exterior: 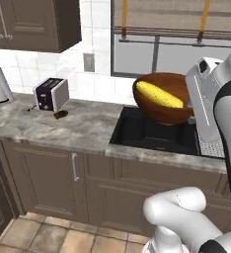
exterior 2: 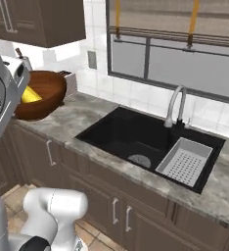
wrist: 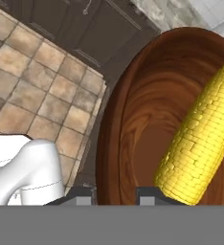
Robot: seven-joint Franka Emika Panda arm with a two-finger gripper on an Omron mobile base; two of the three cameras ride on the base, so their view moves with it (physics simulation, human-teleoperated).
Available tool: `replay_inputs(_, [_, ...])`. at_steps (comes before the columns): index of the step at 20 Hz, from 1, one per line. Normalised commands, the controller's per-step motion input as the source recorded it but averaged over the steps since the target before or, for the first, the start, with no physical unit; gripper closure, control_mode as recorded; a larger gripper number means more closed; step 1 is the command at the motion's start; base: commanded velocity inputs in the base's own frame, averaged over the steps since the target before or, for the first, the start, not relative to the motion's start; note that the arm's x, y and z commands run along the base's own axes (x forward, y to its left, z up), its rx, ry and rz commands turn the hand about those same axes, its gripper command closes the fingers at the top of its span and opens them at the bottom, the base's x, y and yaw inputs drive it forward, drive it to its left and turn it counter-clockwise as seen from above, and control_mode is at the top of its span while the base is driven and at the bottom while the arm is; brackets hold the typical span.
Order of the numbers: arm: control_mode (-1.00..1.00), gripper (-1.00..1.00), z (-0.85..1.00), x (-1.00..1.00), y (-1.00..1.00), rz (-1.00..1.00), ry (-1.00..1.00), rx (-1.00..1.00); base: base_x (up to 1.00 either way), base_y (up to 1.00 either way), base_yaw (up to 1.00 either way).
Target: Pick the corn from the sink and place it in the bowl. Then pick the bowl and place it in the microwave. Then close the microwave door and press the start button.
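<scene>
The bowl hung in the air, tipped only slightly so that its open mouth faced up, above the left end of the sink and clear of the counter. The corn lay inside it, resting along the lower inner wall. In the hand view the gripper straddled the bowl's rim, one dark fingertip outside the wall and one inside beside the cob's blunt end, so it appeared clenched on the rim and bearing the bowl's whole load. Judging by its thick, glossy wooden wall, the bowl would be stiff and not fragile, but moderately heavy for a one-sided rim pinch, and the polished grain looked slippery; held at one edge, it would tend to swing or rotate about the fingers. The cob was loose, firm and rounded, so it could roll or slide out if the mouth tipped lower. A grip deep over the rim seemed safest, with the mouth kept upward during travel. In the right base view the basin held no corn, only its strainer tray and drain below the faucet. A toaster stood far left on the counter, well apart.
</scene>
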Motion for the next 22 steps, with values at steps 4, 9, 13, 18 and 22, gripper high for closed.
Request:
replay_inputs(4, [1.0, 1.0, 0.0, 0.0, 0.0, 0.0, 0.0, 0.0, -0.16, 0.0, 0.72])
replay_inputs(9, [1.0, 1.0, 0.0, 0.0, 0.0, 0.0, 0.0, 0.0, -0.04, 0.0, 0.71])
replay_inputs(13, [1.0, 1.0, 0.0, 0.0, 0.0, 0.0, 0.0, 0.0, 0.0, 0.0, 0.71])
replay_inputs(18, [1.0, 1.0, 0.0, 0.0, 0.0, 0.0, 0.0, 0.0, 0.0, 0.0, 0.7])
replay_inputs(22, [1.0, 1.0, 0.0, 0.0, 0.0, 0.0, 0.0, 0.0, 0.0, 0.0, 0.69])
